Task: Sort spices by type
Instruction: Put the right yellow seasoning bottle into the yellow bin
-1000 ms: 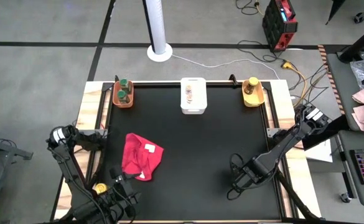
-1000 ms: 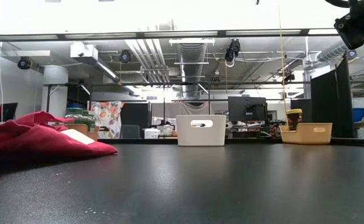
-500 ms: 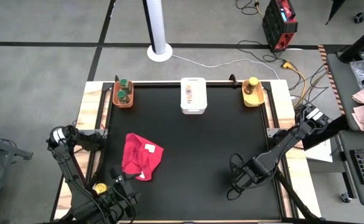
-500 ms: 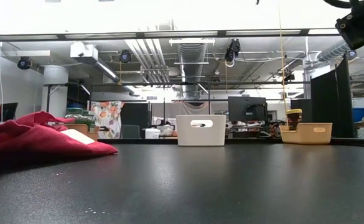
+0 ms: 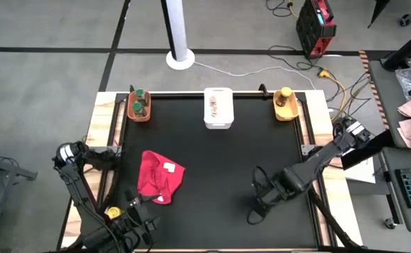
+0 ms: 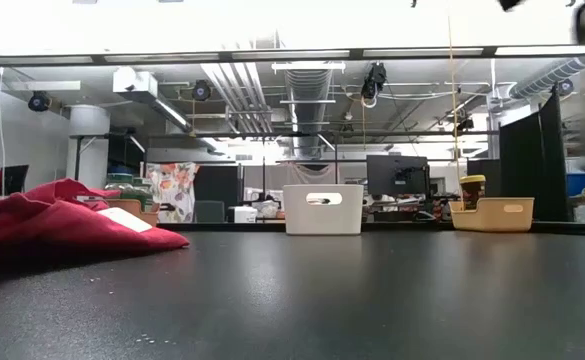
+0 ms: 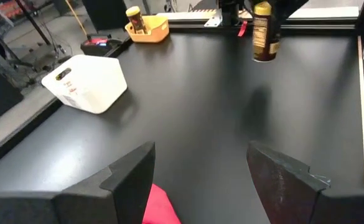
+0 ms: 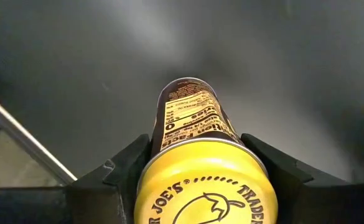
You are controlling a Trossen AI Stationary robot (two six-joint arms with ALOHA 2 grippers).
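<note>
- My right pincer (image 8: 197,168) is clenched on a yellow-lidded spice jar (image 8: 194,134); one finger presses each side of the jar just under the lid, with the lid toward my wrist and the base pointing away.
- In the left wrist view, the jar (image 7: 263,31) hangs upright above the black table (image 5: 226,161), clear of the surface.
- Handling, as a judgement: the jar is small, rigid and light. Its smooth round wall could slip or rotate between flat fingers, so the hold near the lid shoulder is the better place.
- Right arm pose: it reaches in from the table's right edge, elbow low, wrist turned down over the near right part of the table.
- The yellow bin (image 5: 285,107) lies well ahead of the right pincer at the far edge and already holds a yellow-lidded jar; it looks like the matching destination.
- My left pincer (image 7: 200,180) waits released at the near left corner, beside the red cloth (image 5: 159,177).
</note>
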